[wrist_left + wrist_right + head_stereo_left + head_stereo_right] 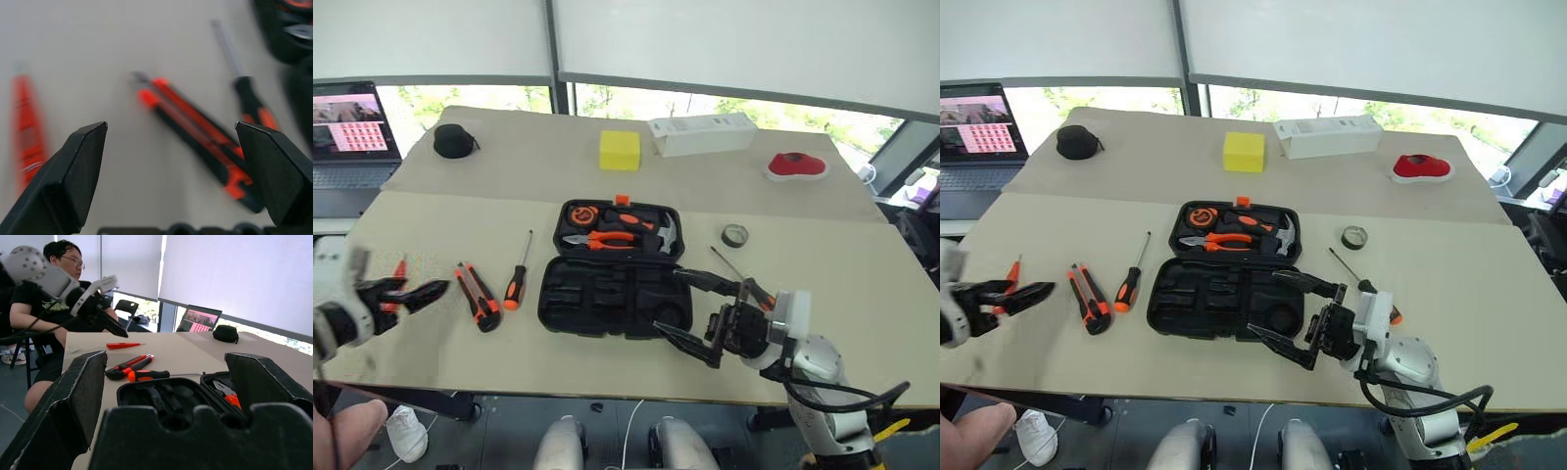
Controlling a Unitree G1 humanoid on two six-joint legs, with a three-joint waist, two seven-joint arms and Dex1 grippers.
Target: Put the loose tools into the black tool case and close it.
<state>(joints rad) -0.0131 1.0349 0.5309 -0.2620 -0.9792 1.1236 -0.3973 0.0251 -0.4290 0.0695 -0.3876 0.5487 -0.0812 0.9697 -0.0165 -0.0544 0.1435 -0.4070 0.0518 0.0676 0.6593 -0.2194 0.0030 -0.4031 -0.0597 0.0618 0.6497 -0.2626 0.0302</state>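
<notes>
Left gripper (423, 294) is seen at the table's left edge, jaws spread wide and nothing held; it hangs over the small all-orange screwdriver (399, 271), which lies with its long axis roughly running away from the robot. Just to the right lie the utility knife (478, 296) and the orange-and-black screwdriver (516, 279), both with long axes also running near to far, the screwdriver's shaft pointing away. In the left wrist view the knife is framed between the open fingers, slightly toward the case side. The black tool case (615, 271) is open at table centre, its near half's slots empty. Right of it, a second screwdriver (744, 278) lies diagonally and the tape roll (735, 235) sits beyond. Right gripper (697, 311) is held open and empty, pointing left over the case's near right corner. Judged: left arm is nearer the three left-hand tools; the right arm is nearer the second screwdriver and tape roll.
</notes>
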